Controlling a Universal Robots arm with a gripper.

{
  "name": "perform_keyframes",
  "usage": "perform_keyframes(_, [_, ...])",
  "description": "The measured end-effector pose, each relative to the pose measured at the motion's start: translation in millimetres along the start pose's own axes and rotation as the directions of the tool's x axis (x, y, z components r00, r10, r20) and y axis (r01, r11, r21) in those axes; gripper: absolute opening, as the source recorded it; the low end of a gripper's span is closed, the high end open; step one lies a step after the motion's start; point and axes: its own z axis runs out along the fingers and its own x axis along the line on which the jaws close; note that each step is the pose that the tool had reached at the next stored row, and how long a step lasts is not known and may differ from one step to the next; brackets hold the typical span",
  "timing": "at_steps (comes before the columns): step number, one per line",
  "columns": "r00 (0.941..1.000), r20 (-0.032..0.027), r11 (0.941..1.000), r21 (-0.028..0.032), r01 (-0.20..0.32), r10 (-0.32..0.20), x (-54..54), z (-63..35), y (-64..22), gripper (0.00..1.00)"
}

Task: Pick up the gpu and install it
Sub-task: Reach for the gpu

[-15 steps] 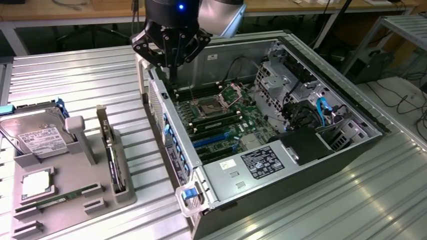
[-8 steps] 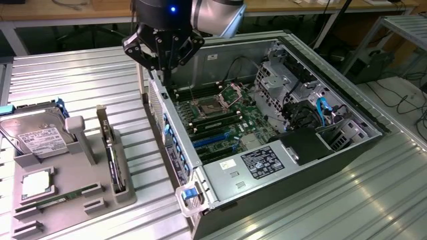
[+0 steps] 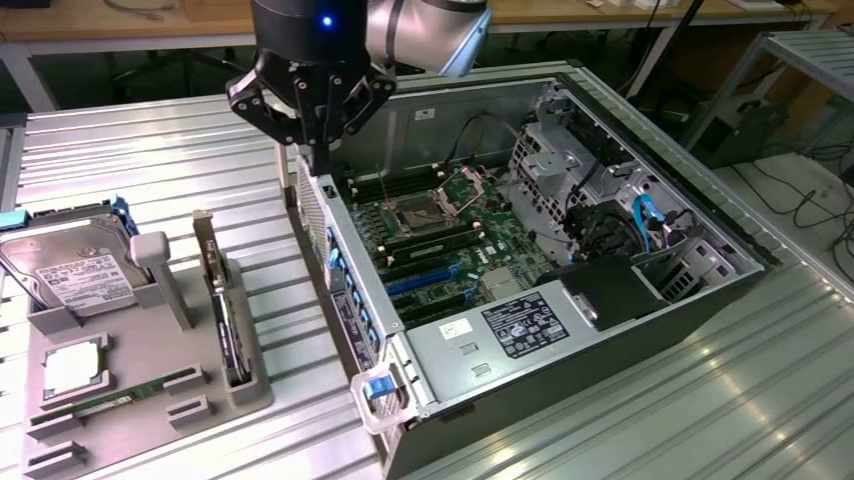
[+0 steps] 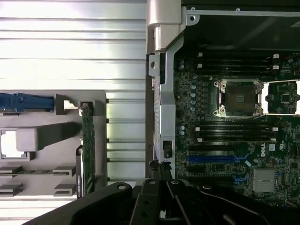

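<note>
One thin edge is all I see of the gpu (image 3: pixel 224 310) (image 4: pixel 87 145): it stands upright in a slot along the grey holder tray's (image 3: pixel 140 355) edge nearest the open computer case (image 3: pixel 427 120), faces hidden, pale bracket (image 3: pixel 203 240) at one end. The hard drive (image 3: pixel 67 270) at the tray's corner is partly cut off by the frame. Over the case's tray-side wall I hold the gripper (image 3: pixel 318 165) (image 4: pixel 159 165) pinched together, gripping nothing, well apart from the card; its dark body hides the near strip of the motherboard (image 4: pixel 187 93).
</note>
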Motion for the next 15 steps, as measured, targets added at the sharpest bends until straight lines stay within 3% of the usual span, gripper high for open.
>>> perform_keyframes(15, [1.0, -0.0001, 1.0, 0.0001, 0.002, -0.002, 16.4, -0.6, -4.4, 0.11])
